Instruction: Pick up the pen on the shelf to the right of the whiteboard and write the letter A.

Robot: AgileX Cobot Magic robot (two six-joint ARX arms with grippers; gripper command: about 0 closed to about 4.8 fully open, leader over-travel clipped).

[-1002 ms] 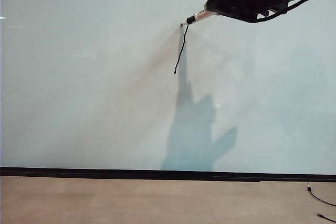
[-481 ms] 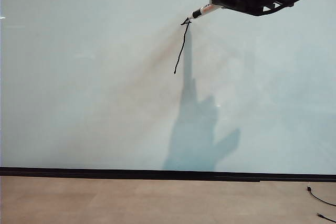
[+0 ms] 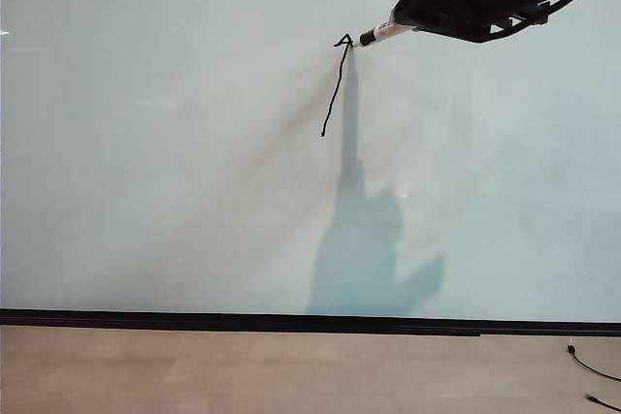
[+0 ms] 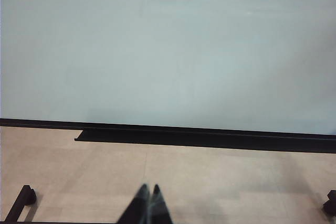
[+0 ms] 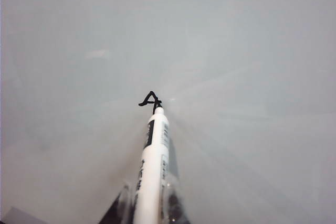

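Slim white pen point(image 5: 150, 174), glossy whiteboard point(image 3: 175, 143)

Right claw point(image 5: 148, 208) cut off by frame edge; pen point(image 5: 150, 166) tip maybe hides stroke's end.

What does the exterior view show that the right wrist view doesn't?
Only the exterior view shows the long black stroke running down from the pen tip, the arm's shadow, the board's black bottom edge and the floor. Only the right wrist view shows the pen's barrel up close, plus its black print. Both show the pen with its tip at the small hook at the stroke's top, on the whiteboard. The left gripper, shut, appears in neither.
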